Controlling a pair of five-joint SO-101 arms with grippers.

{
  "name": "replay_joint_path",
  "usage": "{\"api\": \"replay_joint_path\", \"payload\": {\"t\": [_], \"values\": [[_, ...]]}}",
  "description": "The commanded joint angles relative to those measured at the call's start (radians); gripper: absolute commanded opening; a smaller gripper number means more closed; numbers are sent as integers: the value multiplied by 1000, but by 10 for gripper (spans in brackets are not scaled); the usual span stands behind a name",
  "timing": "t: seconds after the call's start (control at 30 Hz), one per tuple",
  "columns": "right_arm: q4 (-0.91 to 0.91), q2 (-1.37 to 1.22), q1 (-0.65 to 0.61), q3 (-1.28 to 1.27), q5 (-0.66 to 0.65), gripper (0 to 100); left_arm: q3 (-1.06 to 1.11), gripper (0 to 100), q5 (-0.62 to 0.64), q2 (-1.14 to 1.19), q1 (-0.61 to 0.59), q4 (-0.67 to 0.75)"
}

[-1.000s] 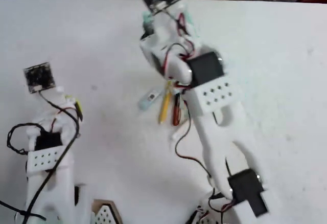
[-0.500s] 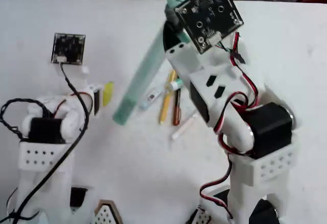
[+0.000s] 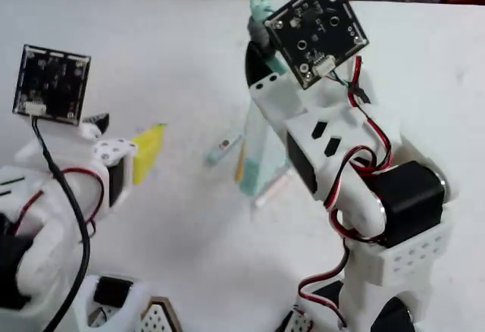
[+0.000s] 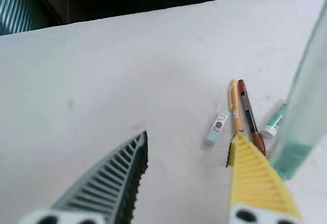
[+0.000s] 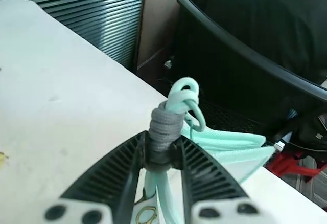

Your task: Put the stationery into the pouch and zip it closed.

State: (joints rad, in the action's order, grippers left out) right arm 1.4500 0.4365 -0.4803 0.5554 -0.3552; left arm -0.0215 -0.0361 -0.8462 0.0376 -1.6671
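Half a second back the mint pouch point(image 3: 255, 150) slanted out toward the left arm; now it hangs nearly straight down from the right claw point(image 5: 162, 143), its lower end over the stationery, though whether it touches the bench point(image 3: 167, 51) cannot be told. The left arm has shifted too, its camera board point(image 3: 50, 83) now nearer the bench's left edge in the high view. The right claw is clenched on the grey-wrapped base point(image 5: 162, 129) of the pouch's pull loop point(image 5: 187, 95), its fingers point(image 5: 120, 168) pressed against it from both sides. The left claw point(image 4: 189, 137) is released and holds nothing, its grey finger point(image 4: 110, 183) and yellow finger point(image 4: 255, 178) spread wide above bare bench. On the bench a yellow pen point(image 4: 234, 106) and a brown pen point(image 4: 248, 112) lie side by side, a small pale-blue piece point(image 4: 218, 126) just beside the yellow pen, and a white-and-teal stick point(image 4: 275, 121) next to the pouch's lower end.
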Motion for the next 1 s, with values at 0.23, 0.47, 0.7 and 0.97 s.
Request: {"api": "replay_joint_path", "payload": {"t": [0.23, 0.47, 0.7, 0.97], "values": [[12, 21, -56, 32, -3, 17, -74, 273, 48, -18, 295, 23], [30, 28, -90, 32, -3, 17, 77, 303, 48, -18, 340, 219], [30, 31, -105, 43, 69, 17, 287, 302, 51, -19, 352, 411], [47, 39, -128, 43, 75, 17, 453, 301, 55, -19, 354, 620]]}}
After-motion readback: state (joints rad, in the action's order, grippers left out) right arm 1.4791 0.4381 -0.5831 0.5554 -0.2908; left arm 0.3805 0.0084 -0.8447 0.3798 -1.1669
